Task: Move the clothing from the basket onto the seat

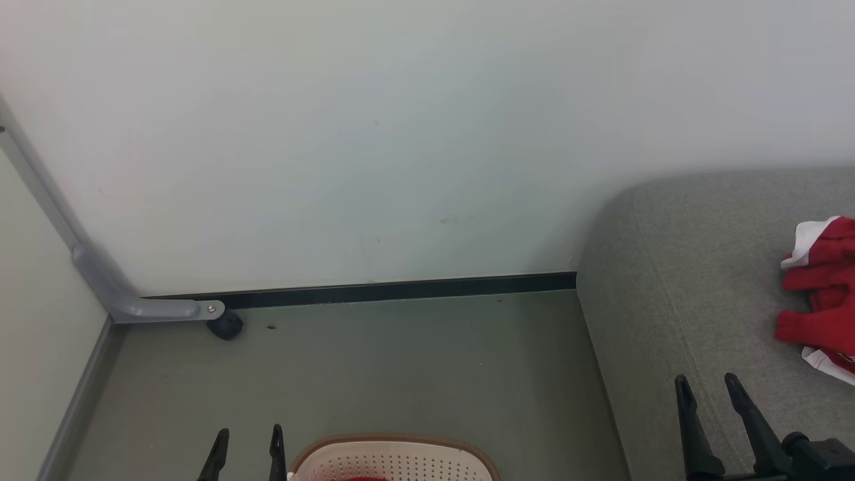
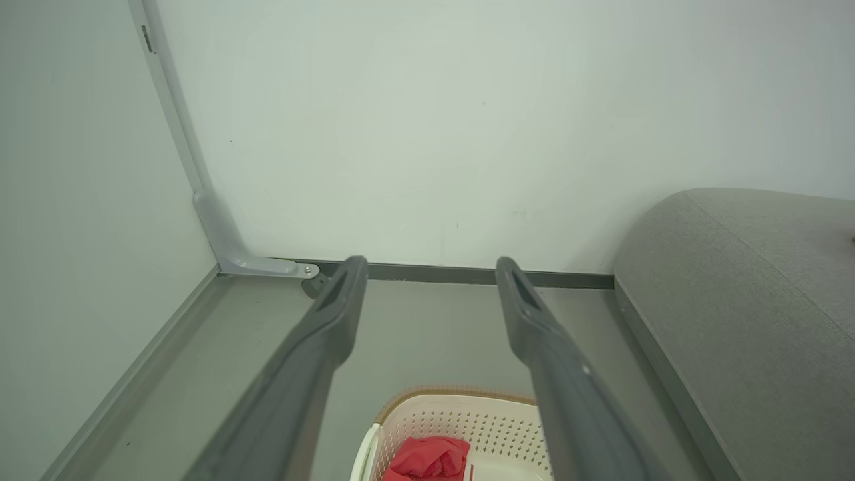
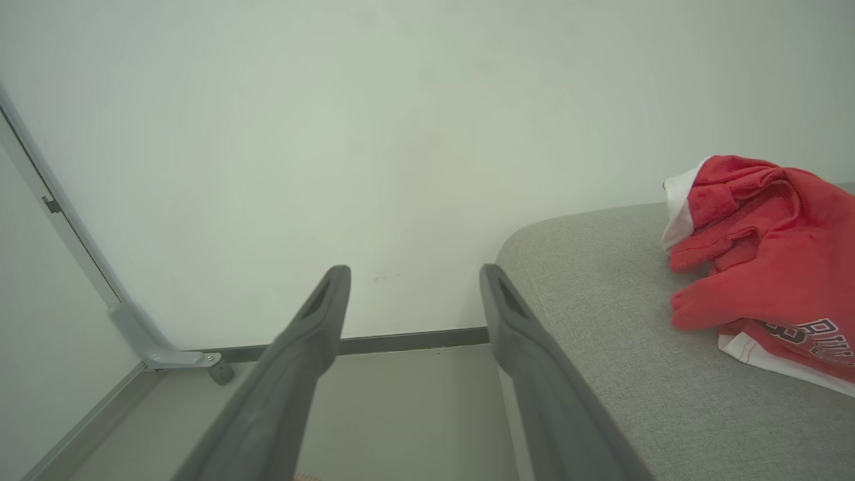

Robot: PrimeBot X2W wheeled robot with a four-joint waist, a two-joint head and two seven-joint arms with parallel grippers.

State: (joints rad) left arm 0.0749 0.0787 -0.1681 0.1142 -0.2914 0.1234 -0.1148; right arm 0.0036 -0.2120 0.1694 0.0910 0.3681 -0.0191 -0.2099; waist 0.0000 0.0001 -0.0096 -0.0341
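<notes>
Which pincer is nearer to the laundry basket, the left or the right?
Left. The left pincer hangs just left of the laundry basket; the right pincer is farther to its right, over the grey sofa.

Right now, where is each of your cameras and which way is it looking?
Head view: on the head, looking forward and down at floor, wall, basket and seat; left hand and right hand show, both open.
Left wrist view: on the left wrist, looking along its fingers over the basket holding red clothing.
Right wrist view: on the right wrist, looking along its fingers at the clothing pile on the seat.
Shared: all see the wall, seat and grey post.
</notes>
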